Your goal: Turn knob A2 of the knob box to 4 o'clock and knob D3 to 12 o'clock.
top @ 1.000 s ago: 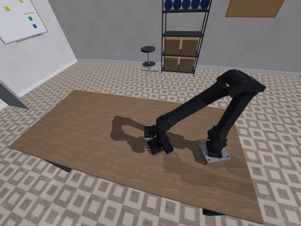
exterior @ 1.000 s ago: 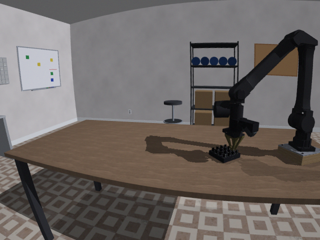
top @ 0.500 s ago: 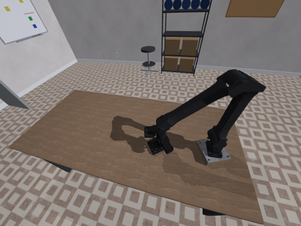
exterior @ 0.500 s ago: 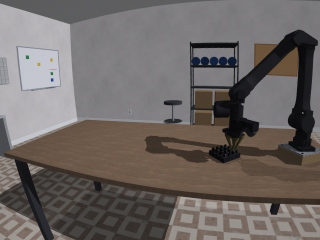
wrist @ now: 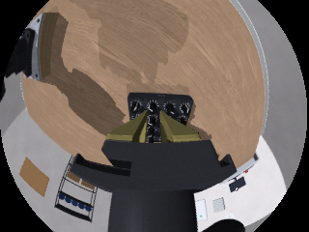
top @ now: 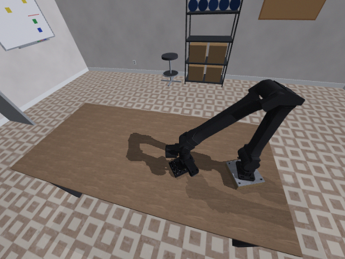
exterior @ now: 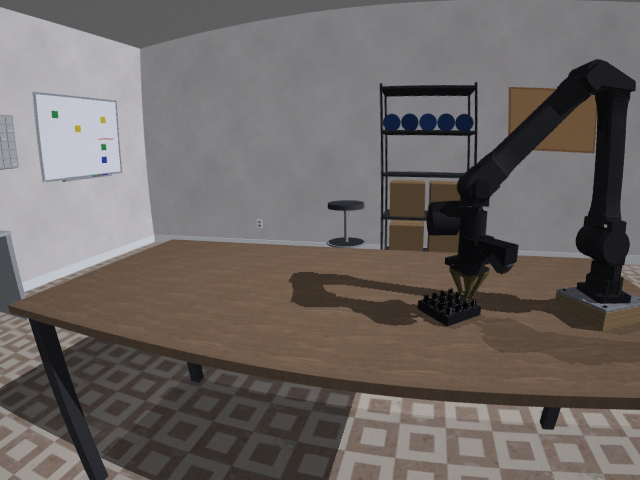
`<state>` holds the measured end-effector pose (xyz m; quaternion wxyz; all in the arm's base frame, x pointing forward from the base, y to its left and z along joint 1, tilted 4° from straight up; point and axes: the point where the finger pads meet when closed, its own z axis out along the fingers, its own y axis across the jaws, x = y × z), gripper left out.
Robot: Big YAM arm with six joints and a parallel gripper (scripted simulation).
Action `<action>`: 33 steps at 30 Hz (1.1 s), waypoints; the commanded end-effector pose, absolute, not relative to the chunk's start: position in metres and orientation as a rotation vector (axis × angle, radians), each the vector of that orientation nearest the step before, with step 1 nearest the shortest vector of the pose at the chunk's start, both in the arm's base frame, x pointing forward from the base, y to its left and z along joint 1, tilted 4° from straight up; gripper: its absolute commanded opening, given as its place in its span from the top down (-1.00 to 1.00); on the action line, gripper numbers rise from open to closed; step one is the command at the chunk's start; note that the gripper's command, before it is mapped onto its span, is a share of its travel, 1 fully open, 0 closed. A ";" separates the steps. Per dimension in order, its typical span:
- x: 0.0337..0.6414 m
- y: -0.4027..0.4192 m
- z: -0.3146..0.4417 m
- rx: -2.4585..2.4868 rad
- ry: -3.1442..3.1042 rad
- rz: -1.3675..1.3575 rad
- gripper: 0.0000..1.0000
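Top view: knob box (top: pixel 175 169) sits right of centre on the surface (top: pixel 83 144), small and dark, in my own shadow. My wrist covers its right half, so I can't read the rows, the names or the socket side. Base plate (top: pixel 260 178) is further right, well apart from the box.

Exterior view: box (exterior: pixel 448 308) stands flat on the surface, right of centre in the frame. My jaws point straight down over its far right part, and the olive fingers (exterior: pixel 461 285) taper in to a narrow tip among the knobs. Tips look to be at knob height. Can't tell which knob they're at.

Wrist view: box (wrist: pixel 161 104) is mid frame, just above my fingers. A column of knobs runs up the gap between them. White lines and marks are too small to read.

Jaws: clenched narrow, nearly together. My guess is nothing is really pinched. If a knob is in there, the hold is light at best.

Risks from here:
- Weak or no grip. If I rotate the wrist, the fingers slip round the knob and the pointer doesn't follow.
- Knobs are packed tight. A finger set a bit off-centre could nudge the next knob off its starting mark.
- Wrong knob. I can't confirm A2 or D3 from these views, so I need to check before turning.
- Side load or a lift with the tips wedged could drag or tip the light box.
- Turning the wrong way would hit the end stop at the wide gap.
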<state>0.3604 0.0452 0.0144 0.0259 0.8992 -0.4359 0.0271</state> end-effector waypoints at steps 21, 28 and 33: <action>0.367 0.040 0.014 2.786 -1.356 0.093 0.64; 0.373 0.039 0.018 2.787 -1.369 0.111 0.64; 0.374 0.039 0.019 2.789 -1.368 0.112 0.64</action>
